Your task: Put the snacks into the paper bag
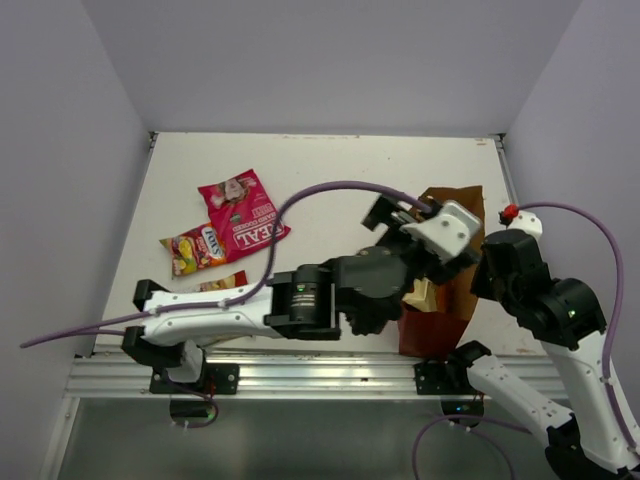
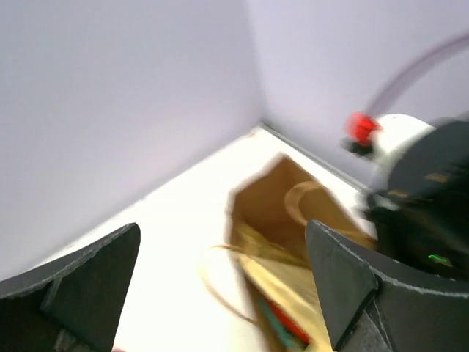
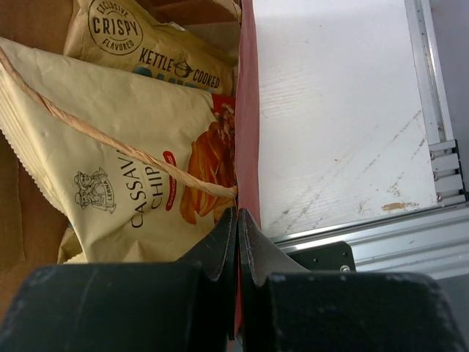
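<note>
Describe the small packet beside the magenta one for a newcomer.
On the table's left half, away from the paper bag, lies the magenta REAL packet. Against its lower-left edge sits the small red-yellow packet, smaller than it and partly yellow.

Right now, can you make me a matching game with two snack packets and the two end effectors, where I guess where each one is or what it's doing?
Column one:
1. magenta REAL packet
2. cassava chips packet
3. left end effector
4. right end effector

Column two:
A. open, holding nothing
B. lying on the table
C. shut on the wall of the paper bag
D. inside the paper bag

Right pairs: 1-B, 2-D, 3-A, 4-C.
</note>
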Controlling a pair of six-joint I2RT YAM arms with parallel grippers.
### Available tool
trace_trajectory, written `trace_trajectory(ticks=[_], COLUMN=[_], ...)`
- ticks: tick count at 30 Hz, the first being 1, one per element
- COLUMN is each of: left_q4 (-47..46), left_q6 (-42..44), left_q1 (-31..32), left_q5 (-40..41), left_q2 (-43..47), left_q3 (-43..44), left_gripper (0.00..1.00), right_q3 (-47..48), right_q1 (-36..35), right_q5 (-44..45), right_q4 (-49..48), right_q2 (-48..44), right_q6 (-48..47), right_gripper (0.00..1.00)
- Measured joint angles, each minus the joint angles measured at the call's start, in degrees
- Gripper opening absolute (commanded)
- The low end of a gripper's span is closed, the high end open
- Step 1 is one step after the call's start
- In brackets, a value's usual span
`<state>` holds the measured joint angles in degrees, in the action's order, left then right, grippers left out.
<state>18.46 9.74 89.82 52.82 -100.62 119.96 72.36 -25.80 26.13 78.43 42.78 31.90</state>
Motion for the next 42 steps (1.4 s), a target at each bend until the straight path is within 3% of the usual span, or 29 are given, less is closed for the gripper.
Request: trace_trajectory(ticks=[2, 4, 6, 11, 16, 21, 25, 37, 39, 40, 42], left_q4=[-12.22, -15.69, -9.92, 4.85, 10.21, 11.04, 9.84, -3.98, -5.64, -6.60, -8.61], left_q6=[6.64, 8.02, 2.29, -15.28, -23.69, -28.06, -28.83, -29.11, -29.16, -29.29, -29.77], left_q1=[-0.57, -4.04, -13.79, -48.30, -62.75, -71.38, -75.14, -77.02, -77.09, -77.13, -77.31], left_q5=[6.16, 9.88, 10.54, 2.95, -7.78, -15.37, -19.43, -31.36, -32.52, -33.27, -35.30], left_q2=[8.13, 16.48, 22.45, 25.22, 20.17, 9.03, 5.14, 0.44, 0.11, -0.20, -0.87], left_q3=[-11.10, -20.06, -22.99, -26.56, -38.84, -48.02, -54.31, -59.25, -59.67, -59.80, -60.26], left_gripper=[1.00, 1.00, 1.00, 1.00, 1.00, 1.00, 1.00, 1.00, 0.90, 0.55, 0.18], right_q3=[0.00, 0.17, 0.63, 2.36, 3.34, 3.32, 3.32, 3.32, 3.32, 3.32, 3.32], right_q1=[0.00, 0.00, 0.00, 0.00, 0.00, 0.00, 0.00, 0.00, 0.00, 0.00, 0.00], right_q5=[-0.07, -0.15, -0.22, -0.63, -1.46, -1.92, -2.12, -2.10, -2.10, -2.10, -2.10], right_q4=[0.00, 0.04, 0.11, 0.42, 0.42, 0.42, 0.42, 0.42, 0.42, 0.42, 0.42], right_q2=[0.02, 0.13, 0.44, 1.97, 3.10, 3.32, 3.26, 2.89, 2.89, 2.84, 2.84], right_q6=[0.00, -0.02, -0.09, -0.72, -1.53, -1.66, -1.66, -1.57, -1.53, -1.53, -1.53], right_gripper=[0.00, 0.00, 0.00, 0.00, 0.00, 0.00, 0.00, 0.00, 0.00, 0.00, 0.00])
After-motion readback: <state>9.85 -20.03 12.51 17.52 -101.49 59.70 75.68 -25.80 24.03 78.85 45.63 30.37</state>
